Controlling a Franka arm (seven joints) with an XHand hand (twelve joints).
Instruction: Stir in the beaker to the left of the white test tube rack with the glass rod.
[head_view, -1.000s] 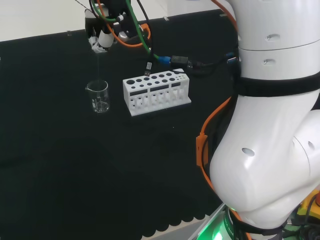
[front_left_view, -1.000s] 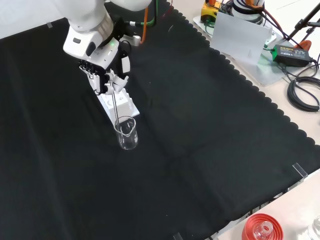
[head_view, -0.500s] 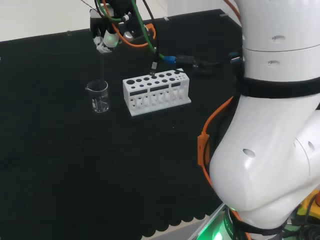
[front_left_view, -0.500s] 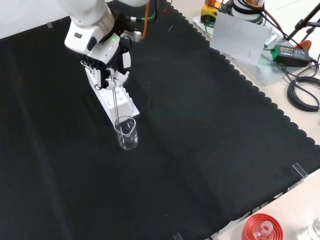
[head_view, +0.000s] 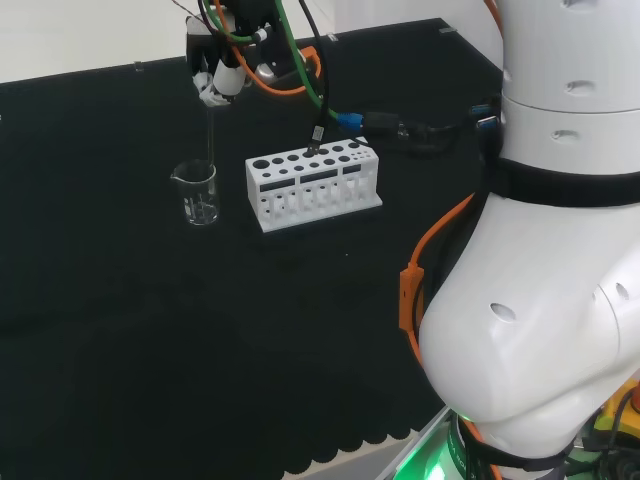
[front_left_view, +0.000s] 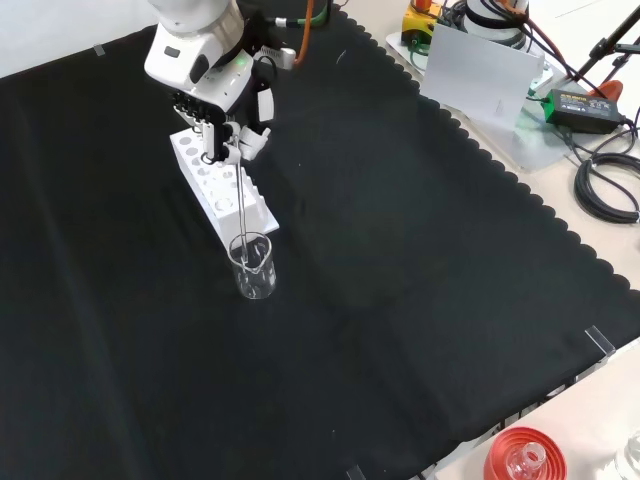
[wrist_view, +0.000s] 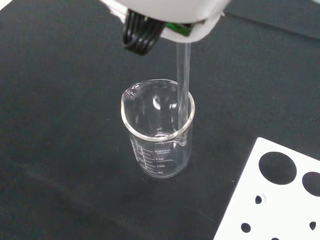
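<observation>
So the black and white robot hand (front_left_view: 228, 118) is up above the beaker, beside the white test tube rack with rows of round holes (head_view: 313, 184), fingers curled in and pinching the top end of the thin clear glass rod (front_left_view: 241, 200). The rod hangs down from there with its long axis close to vertical, leaning a bit in the front view, so the lower end sits nearer the camera than the hand does. That lower end is inside the small clear glass beaker with a pour spout (front_left_view: 252, 266), which stands on the black cloth-covered surface (front_left_view: 420, 300) just off the end of the rack (left of the rack in the head view).

In the wrist view the rod (wrist_view: 183, 85) runs down along the inner wall of the beaker (wrist_view: 157, 135) on the side near the rack, not through the middle. I can't tell if the tip touches the bottom. The beaker looks empty to me, though clear liquid would be hard to spot.

My guess: any stirring circle has to stay small, since the rod's already against the glass.
</observation>
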